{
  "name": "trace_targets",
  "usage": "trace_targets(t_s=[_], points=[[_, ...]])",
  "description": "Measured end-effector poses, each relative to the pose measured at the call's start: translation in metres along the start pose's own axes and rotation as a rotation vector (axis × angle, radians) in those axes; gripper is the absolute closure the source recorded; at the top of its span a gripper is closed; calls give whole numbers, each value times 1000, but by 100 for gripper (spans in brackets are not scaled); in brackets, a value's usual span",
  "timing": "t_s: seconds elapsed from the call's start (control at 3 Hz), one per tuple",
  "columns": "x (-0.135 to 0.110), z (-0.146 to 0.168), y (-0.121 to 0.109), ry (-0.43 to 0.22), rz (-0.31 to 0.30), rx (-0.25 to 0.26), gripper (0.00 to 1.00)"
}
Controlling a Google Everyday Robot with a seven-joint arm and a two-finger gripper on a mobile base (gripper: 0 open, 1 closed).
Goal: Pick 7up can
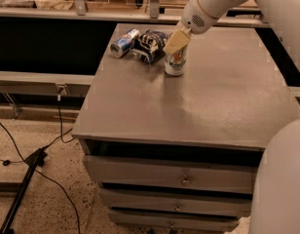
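Note:
The 7up can (176, 64) stands upright on the grey cabinet top (208, 96), toward its back and left of the middle. It is white and silver with green lettering. My gripper (177, 44) comes down from the upper right on a white arm and sits over the can's top, covering its upper part. The can's base rests on the cabinet top.
A blue, silver and red can (123, 43) lies on its side at the back left. A dark blue and white snack bag (151, 45) lies between it and the 7up can, close to the can's left. The cabinet has drawers (184, 179) below. Cables and a stand (23, 179) lie on the floor at left.

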State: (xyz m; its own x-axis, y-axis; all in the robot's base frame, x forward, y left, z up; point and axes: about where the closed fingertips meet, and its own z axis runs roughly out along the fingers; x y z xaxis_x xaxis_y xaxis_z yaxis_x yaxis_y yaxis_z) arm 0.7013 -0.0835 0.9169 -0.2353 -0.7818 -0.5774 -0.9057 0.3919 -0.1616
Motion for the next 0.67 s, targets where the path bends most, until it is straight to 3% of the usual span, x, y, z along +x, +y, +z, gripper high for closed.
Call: trace_targets(t_s=[0.33,0.67], points=[[-30,-27,11,-79,-30,-34,100],[-76,-87,20,-180,-97,-13,100]])
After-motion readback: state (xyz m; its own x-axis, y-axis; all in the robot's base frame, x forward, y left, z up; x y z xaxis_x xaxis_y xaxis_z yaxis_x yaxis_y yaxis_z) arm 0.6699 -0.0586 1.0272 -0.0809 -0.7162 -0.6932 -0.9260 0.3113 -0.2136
